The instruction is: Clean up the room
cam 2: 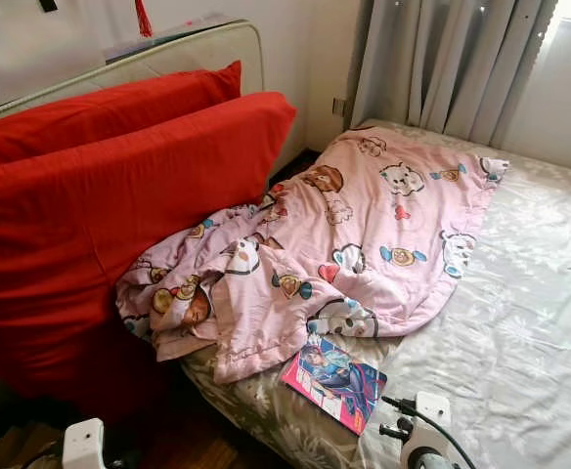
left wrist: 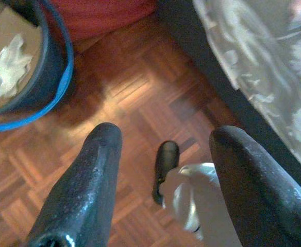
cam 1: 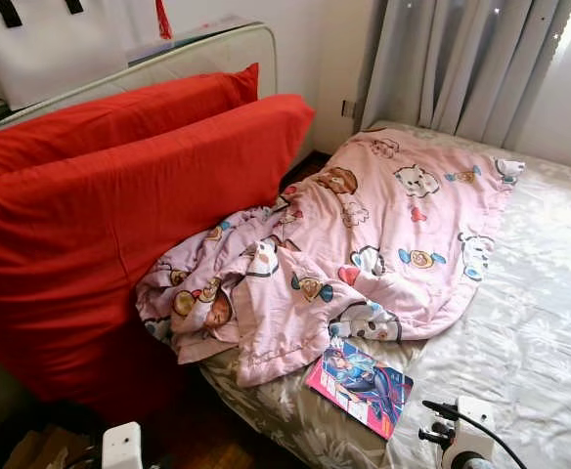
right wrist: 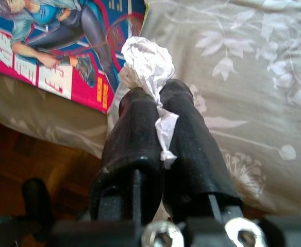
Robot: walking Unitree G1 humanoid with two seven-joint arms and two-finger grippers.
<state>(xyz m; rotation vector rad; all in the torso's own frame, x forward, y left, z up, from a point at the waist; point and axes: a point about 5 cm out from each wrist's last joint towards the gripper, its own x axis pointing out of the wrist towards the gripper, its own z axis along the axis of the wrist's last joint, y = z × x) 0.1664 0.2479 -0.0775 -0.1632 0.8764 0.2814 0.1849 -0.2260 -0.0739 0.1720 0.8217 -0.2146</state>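
The right end effector (right wrist: 150,110) pinches a crumpled white tissue (right wrist: 146,62) between its pressed-together black fingers, holding it just over the near edge of the bed (cam 1: 530,342), beside a comic book (cam 1: 360,385) that lies on the floral sheet. The left end effector (left wrist: 163,170) hangs low with its fingers spread wide over the parquet floor (left wrist: 140,92), holding nothing; near it stands a dark bin with a blue rim (left wrist: 47,77) that already has white paper inside.

The step in hand appears to be clearing litter off the bed: the tissue is picked up and not yet disposed of. The next move likely calls for carrying it across and down to the bin, over the bed's edge, and letting go above the opening.

Farther up the bed a pink cartoon-print quilt (cam 1: 383,234) lies rumpled against a large folded red mattress (cam 1: 119,205), with grey curtains (cam 1: 461,59) beyond.
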